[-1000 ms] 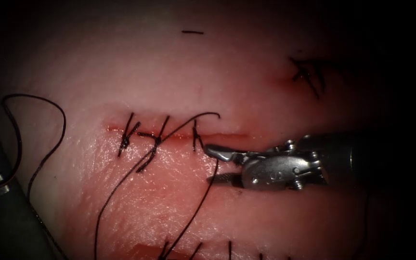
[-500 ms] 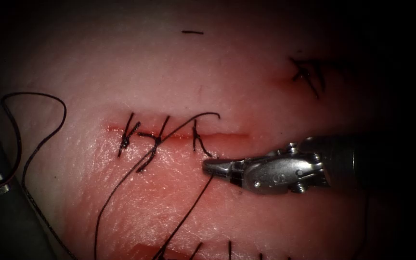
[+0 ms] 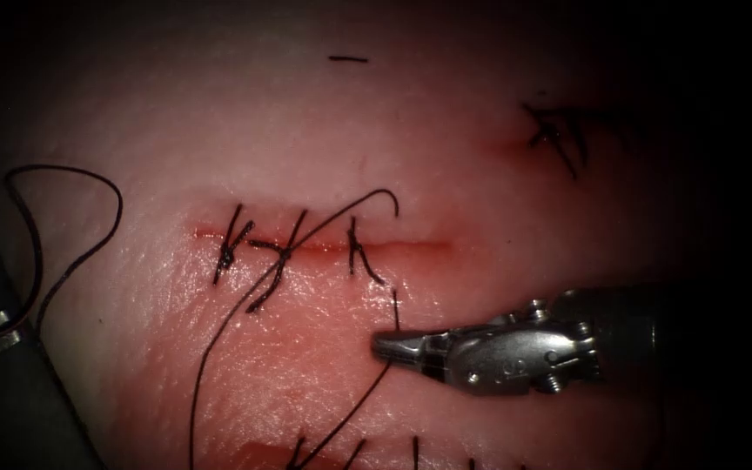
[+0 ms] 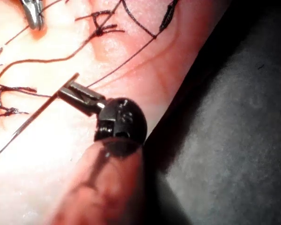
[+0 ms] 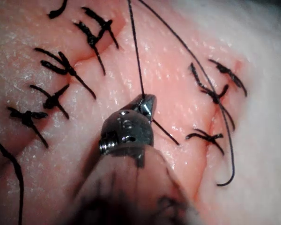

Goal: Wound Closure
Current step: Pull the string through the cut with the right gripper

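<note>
Stitches: three tied across the cut (image 3: 324,246).
My right tool (image 3: 385,345): jaws clamped on the thread (image 3: 341,413).
My left tool (image 4: 72,91): gripping the needle (image 4: 37,112), off the tissue (image 3: 306,130).
Hidden: needle's curve foreshortened.

**Three cameras on one cut**

The endoscope looks down from above and in front onto the tissue (image 3: 324,130). Each wrist camera looks along its own shaft, very close to its end effector. All three views share the stitched cut (image 3: 324,246) and thread (image 3: 219,339).
</note>
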{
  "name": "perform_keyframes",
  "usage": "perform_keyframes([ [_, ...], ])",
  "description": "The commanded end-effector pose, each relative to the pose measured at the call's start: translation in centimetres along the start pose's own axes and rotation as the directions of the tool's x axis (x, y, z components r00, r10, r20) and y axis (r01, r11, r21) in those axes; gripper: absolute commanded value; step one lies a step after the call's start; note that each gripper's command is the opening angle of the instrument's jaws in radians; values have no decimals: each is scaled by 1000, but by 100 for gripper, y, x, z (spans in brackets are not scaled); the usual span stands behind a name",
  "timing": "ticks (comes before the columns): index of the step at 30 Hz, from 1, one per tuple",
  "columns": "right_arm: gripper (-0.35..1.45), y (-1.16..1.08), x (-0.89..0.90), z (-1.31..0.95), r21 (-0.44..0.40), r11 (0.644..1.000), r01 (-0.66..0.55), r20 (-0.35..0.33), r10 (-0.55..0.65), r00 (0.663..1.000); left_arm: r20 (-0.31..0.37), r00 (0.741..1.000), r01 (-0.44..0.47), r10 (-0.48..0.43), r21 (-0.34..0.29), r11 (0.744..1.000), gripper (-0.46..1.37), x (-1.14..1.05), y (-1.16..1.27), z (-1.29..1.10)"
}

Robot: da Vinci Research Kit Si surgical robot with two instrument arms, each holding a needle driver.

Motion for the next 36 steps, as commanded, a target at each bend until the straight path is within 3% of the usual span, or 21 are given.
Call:
perform_keyframes([
  [1,-35,-3,6,-1,1,1000,4,-3,-4,1000,1,1000,0,0,-2,1000,-35,0,1,0],
  [22,-35,-77,145,4,81,997,2,-50,2,999,0,1000,3,-3,-2,1000,-35,-2,5,1],
  [29,-35,-90,182,14,99,995,5,-59,1,998,0,1000,2,-2,-2,1000,-35,-2,5,1],
  [36,-35,-99,203,20,108,994,1,-66,6,998,-1,1000,2,-2,-2,1000,-35,-3,6,0],
])
